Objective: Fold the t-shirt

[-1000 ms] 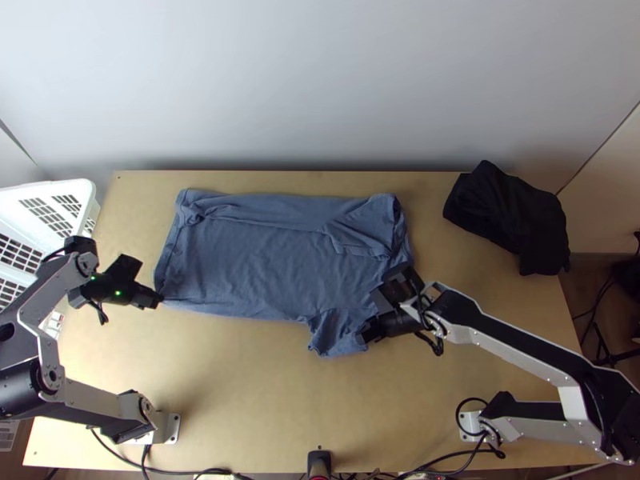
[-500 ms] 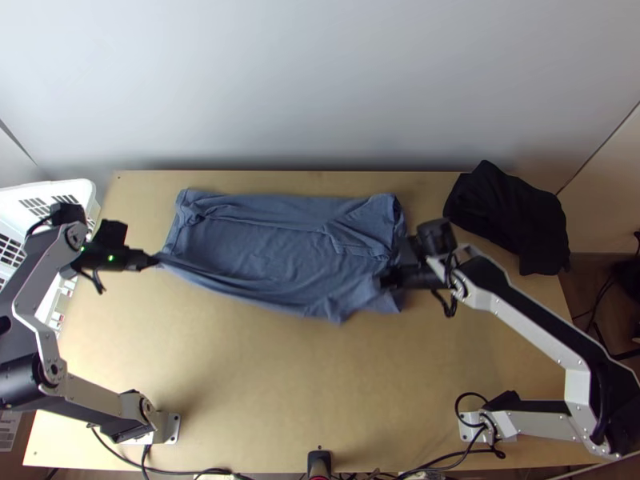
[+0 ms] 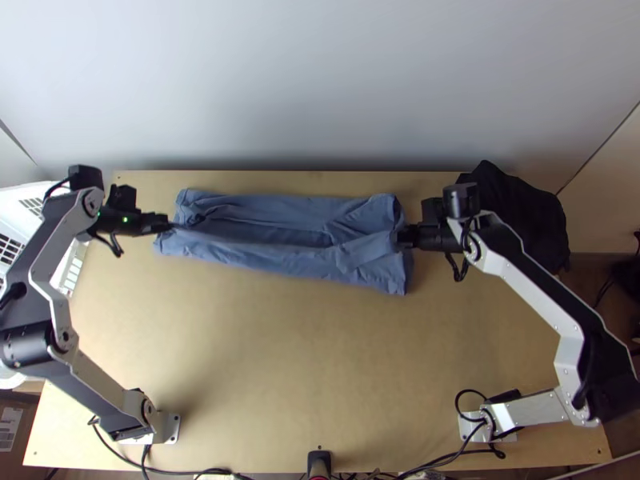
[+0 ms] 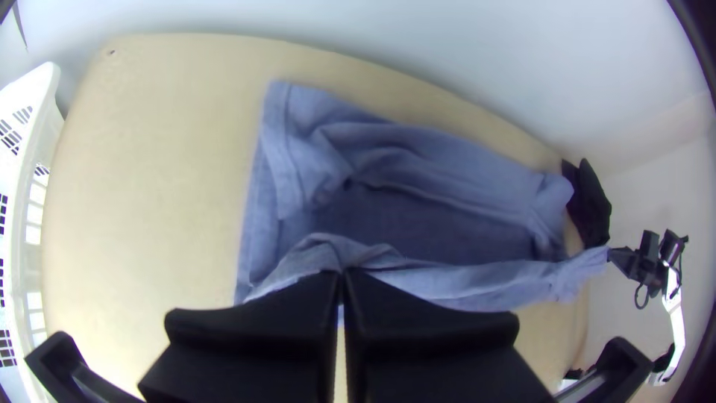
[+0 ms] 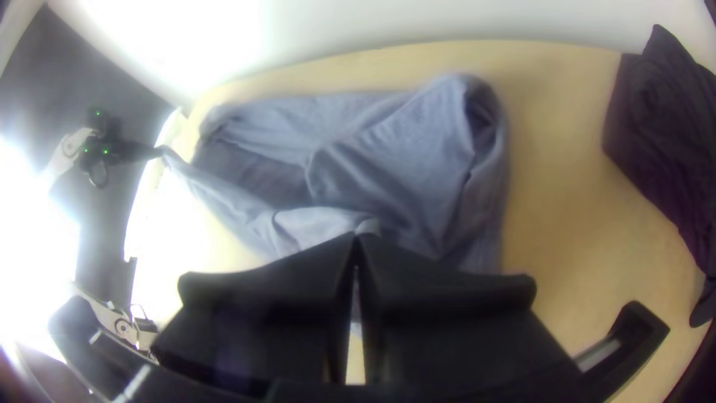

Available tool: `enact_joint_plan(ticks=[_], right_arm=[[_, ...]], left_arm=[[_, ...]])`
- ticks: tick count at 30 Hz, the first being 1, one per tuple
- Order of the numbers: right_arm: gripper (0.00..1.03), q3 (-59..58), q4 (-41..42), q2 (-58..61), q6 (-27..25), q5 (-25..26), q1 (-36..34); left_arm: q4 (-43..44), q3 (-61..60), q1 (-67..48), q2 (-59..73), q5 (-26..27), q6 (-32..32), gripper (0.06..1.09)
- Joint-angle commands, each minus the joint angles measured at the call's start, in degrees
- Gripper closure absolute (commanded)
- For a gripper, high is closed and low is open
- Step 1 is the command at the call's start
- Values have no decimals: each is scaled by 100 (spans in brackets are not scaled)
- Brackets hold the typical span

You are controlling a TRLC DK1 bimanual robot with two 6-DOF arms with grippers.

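The blue-grey t-shirt [image 3: 288, 254] lies across the back half of the table as a long strip, its near edge lifted and drawn over the middle. At its left end my left gripper [image 3: 164, 225] is shut on that edge; in the left wrist view my left gripper [image 4: 341, 276] pinches the cloth between its tips. At the right end my right gripper [image 3: 404, 237] holds the edge the same way, and in the right wrist view my right gripper [image 5: 356, 240] is closed on the fabric. A taut fold runs between both grippers, above the shirt's inner part.
A black cloth [image 3: 520, 216] lies bunched at the table's back right, just behind the right arm's wrist. A white plastic basket [image 3: 20, 200] stands at the left edge, under the left arm. Bare wood [image 3: 312, 368] stretches in front of the shirt.
Both grippers have moved up the picture with the shirt's near edge, and the right one also slightly rightward. The shirt's near side has come off the front part of the table, narrowing the cloth.
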Motion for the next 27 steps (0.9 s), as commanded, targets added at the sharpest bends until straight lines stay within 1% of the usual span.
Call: enact_joint_plan(ticks=[1,7,14,27], right_arm=[[100,476,100,550,-6,0,-348],[100,1003,127,1121,21,18,-410],[100,1548,127,1806,38,106,-419],[100,1997,136,2676,-50,247,-594]], left_arm=[[-140,989,-118,695,2,-494,105],[-333,1657,-179,1179,2,-713,105],[-342,2184,-179,1697,2,-1003,105],[-254,3010,-171,2796,-33,-1522,105]])
